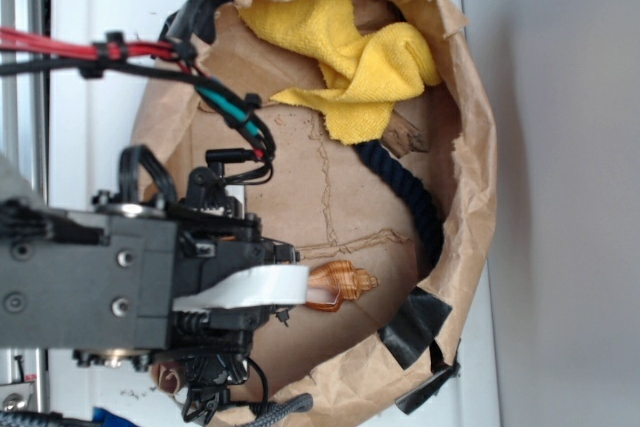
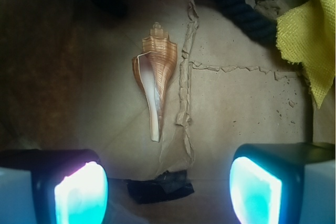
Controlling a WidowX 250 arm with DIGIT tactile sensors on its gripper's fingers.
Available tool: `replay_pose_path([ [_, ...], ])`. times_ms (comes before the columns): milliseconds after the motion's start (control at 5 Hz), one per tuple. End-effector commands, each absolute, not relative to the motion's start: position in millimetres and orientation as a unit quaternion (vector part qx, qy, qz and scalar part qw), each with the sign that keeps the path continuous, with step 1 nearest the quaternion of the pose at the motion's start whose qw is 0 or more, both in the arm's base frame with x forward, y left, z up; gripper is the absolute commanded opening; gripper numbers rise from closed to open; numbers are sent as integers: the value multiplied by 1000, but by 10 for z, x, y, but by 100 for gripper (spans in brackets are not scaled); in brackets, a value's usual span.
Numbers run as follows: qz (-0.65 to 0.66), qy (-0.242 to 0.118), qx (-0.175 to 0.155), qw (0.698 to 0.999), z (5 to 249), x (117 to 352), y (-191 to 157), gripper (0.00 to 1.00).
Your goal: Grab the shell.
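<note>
White panelled surface [image 1: 110, 7]; grey wall [image 1: 570, 147]

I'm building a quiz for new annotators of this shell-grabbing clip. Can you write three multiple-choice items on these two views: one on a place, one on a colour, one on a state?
1. Where does the glossy orange-brown spiral seashell lie?
A. On the brown paper bag's floor
B. On top of the yellow cloth
C. Between closed fingers

2. What colour is the thick twisted rope near the cloth?
A. Red
B. Dark navy
C. White

3. How does the gripper stand?
A. Shut on the shell
B. Open, nothing held
C. Shut on the cloth

Key: 1 A, the wrist view shows the shell flat on the creased paper; 2 B, the rope looks dark blue-black in both views; 3 B, the two fingers sit wide apart with the shell untouched beyond them.
</note>
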State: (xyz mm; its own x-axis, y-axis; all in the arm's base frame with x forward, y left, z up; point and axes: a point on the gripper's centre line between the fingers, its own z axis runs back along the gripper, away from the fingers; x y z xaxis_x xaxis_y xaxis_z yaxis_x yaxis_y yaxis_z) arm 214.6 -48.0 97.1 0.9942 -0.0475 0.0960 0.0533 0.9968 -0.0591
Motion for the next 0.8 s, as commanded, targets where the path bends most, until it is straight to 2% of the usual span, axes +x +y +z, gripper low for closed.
replay_pose_path([
  [0, -32, -60, -32, 997, 1068, 2179, -484, 100],
  [200, -30, -61, -45, 997, 961, 2408, -502, 100],
  [400, -34, -70, -59, 995, 953, 2512, -486, 100],
  [600, -32, -71, -59, 995, 915, 2548, -481, 100],
])
